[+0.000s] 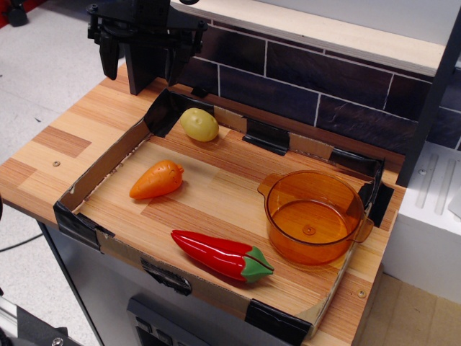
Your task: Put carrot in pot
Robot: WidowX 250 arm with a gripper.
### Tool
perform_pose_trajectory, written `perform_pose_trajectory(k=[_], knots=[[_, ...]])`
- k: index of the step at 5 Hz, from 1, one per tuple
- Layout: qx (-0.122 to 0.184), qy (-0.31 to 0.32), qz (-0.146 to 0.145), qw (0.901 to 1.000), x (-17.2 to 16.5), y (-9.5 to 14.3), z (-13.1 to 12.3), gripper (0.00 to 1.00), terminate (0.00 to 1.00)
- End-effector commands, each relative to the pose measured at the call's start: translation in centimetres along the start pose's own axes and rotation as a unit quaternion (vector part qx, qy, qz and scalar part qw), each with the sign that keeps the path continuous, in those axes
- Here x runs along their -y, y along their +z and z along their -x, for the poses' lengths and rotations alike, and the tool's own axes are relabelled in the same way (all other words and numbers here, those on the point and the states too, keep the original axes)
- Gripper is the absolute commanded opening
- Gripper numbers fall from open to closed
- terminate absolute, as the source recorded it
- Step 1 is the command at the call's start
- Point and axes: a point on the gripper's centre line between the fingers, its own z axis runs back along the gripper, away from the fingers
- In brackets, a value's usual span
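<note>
Jaws: while the gripper (pixel 137 50) hung at the far left corner of the counter, its two dark fingers (pixel 109 54) stood apart with nothing between them, so you had it open and empty.
Carrot from jaws: the carrot (pixel 157 179) lay at about 6 o'clock from the gripper, well apart, down inside the cardboard-edged tray (pixel 108 162).
Carrot axis: you saw its long axis run roughly 2 o'clock to 8 o'clock, blunt tip toward 8, wide end toward 2; a close across the short axis looked the likelier fit.
Arm pose: the gripper pointed down at a clear tilt, high above the wood, outside the tray's far left corner, touching nothing.
Neighbours: the yellow potato toy (pixel 199 124) sat at 1 o'clock from the carrot, near; the red pepper (pixel 222 254) at 4 o'clock, apart.
Pot: the pot (pixel 313 220) stood upright and empty at 3 to 4 o'clock from the carrot, well apart, by the tray's right wall.
Progress: by your view, no step of the task had yet been done.
</note>
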Motion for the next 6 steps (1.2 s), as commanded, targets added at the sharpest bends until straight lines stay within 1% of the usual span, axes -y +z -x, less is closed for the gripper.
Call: perform_pose_trajectory(k=[1, 2, 3, 4, 5, 6], knots=[[0.000, 0.000, 0.000, 1.0000, 0.0, 0.0, 0.0, 1.00, 0.00], [0.003, -0.121, 0.042, 0.9917, 0.3, 0.6, 1.8, 1.00, 0.00], [0.000, -0.240, 0.091, 0.9665, 0.0, 0.9, 3.5, 1.00, 0.00], [-0.018, -0.360, 0.120, 0.9252, -0.4, 0.2, 4.9, 1.00, 0.00], [0.000, -0.472, 0.093, 0.8766, -0.5, -1.1, 5.6, 1.00, 0.00], [0.000, -0.508, 0.084, 0.8573, 0.1, -2.8, 5.7, 1.00, 0.00]])
